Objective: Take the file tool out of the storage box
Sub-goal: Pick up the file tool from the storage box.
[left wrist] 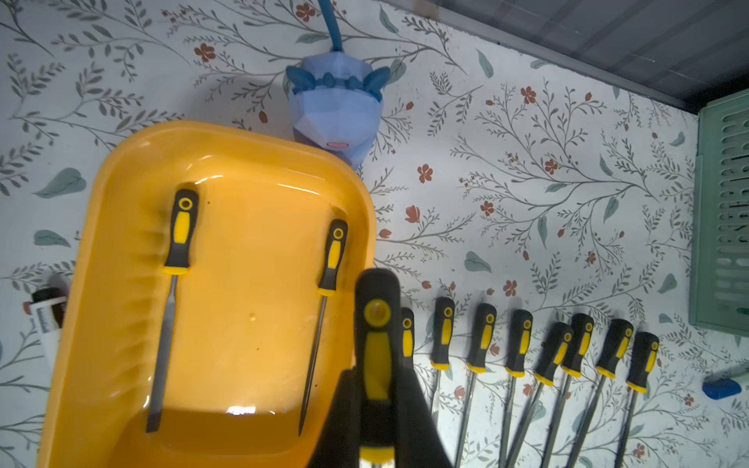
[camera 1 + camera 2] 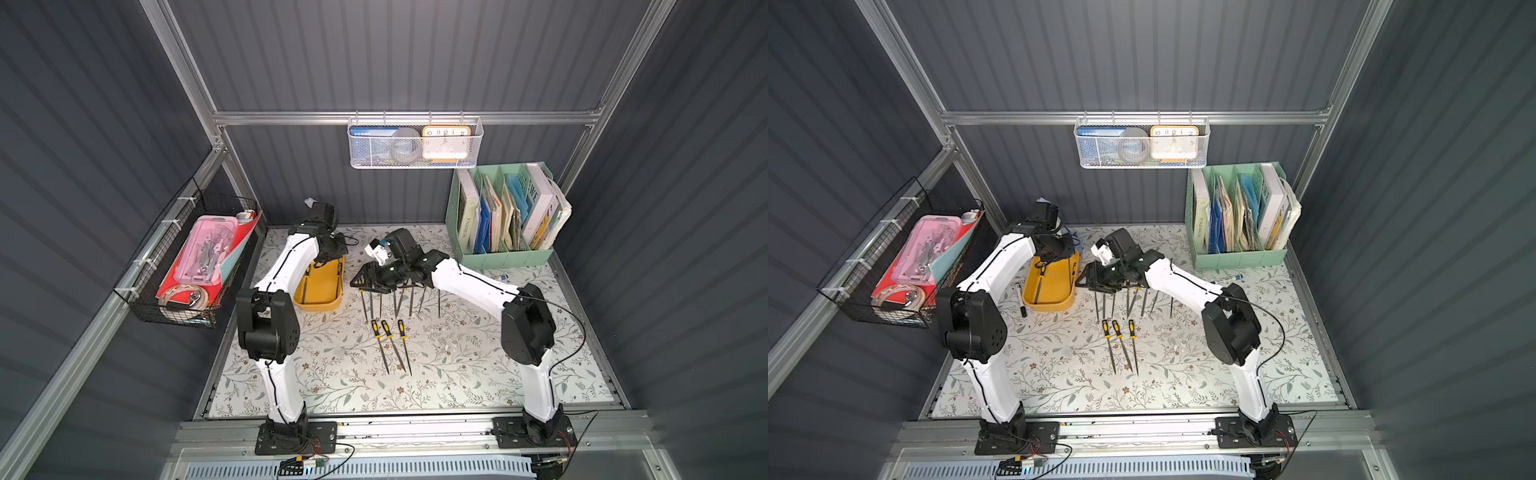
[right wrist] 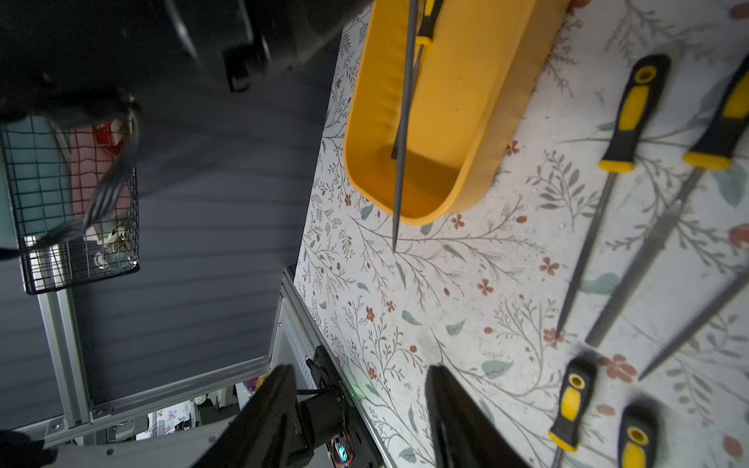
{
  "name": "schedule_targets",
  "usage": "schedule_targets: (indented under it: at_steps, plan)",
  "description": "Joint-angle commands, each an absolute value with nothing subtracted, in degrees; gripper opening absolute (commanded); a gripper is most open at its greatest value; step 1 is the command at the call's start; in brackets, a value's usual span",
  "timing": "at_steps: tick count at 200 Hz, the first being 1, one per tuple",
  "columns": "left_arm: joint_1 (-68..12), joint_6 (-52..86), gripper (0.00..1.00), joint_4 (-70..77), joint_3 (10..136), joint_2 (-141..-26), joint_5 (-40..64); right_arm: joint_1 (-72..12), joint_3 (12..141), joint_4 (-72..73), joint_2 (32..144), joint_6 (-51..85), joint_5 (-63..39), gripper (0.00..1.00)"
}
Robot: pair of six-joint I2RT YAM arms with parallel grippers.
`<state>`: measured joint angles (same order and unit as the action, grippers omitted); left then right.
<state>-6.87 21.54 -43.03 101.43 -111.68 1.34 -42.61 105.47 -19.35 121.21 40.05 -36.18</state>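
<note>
The left gripper (image 1: 377, 375) is clamped tight on the black-and-yellow handle of a needle file (image 1: 376, 320), which it holds clear of the floor of the mustard-yellow storage box (image 1: 101, 251). In the right wrist view the file's thin shaft runs above the box and its tip shows past the box's rounded end. Under this gripper, inside the box, a flat file (image 1: 174, 308) lies along one long wall and a pointed file (image 1: 324, 324) along the other.

Just to the right of the box, the right gripper (image 3: 360, 370) hovers well above the floral table (image 2: 457, 365). Its jaws are spread fairly wide with nothing between them. A row of files (image 1: 521, 344) lies side by side on the table, partly beneath that gripper's arm. Three files (image 2: 388, 345) lie on the base side of the gripper. Well off to its right stands the mint-green file organiser (image 2: 498, 257).
</note>
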Motion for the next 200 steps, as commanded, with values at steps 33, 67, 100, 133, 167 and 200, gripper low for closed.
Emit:
schedule_targets:
  at_steps: [33, 67, 100, 133, 167, 200]
  plan:
    - [-6.77, 23.00, 0.00, -43.68, 100.76, -108.49, 2.91, -43.42, 116.14, -19.64, 129.66, 42.60, -34.00, 0.56]
    - [-6.79, 23.12, 0.00, -44.37, 101.39, -108.34, 3.26, -43.51, 119.71, -18.68, 133.22, 43.86, -33.65, 0.55]
    - [-6.80, 23.06, 0.00, -44.98, 101.91, -108.21, 3.47, -43.59, 122.76, -18.57, 135.79, 45.25, -33.32, 0.49]
    - [-6.86, 23.70, 0.00, -44.66, 101.43, -107.87, 4.39, -43.68, 123.63, -16.39, 137.15, 47.19, -34.28, 0.33]
    - [-6.86, 23.72, 0.00, -44.74, 100.89, -107.08, 3.80, -43.77, 123.95, -14.06, 137.72, 50.41, -34.45, 0.26]
    - [-6.81, 24.17, 0.00, -44.47, 100.57, -106.45, 4.15, -44.02, 123.93, -13.74, 138.25, 50.79, -34.19, 0.30]
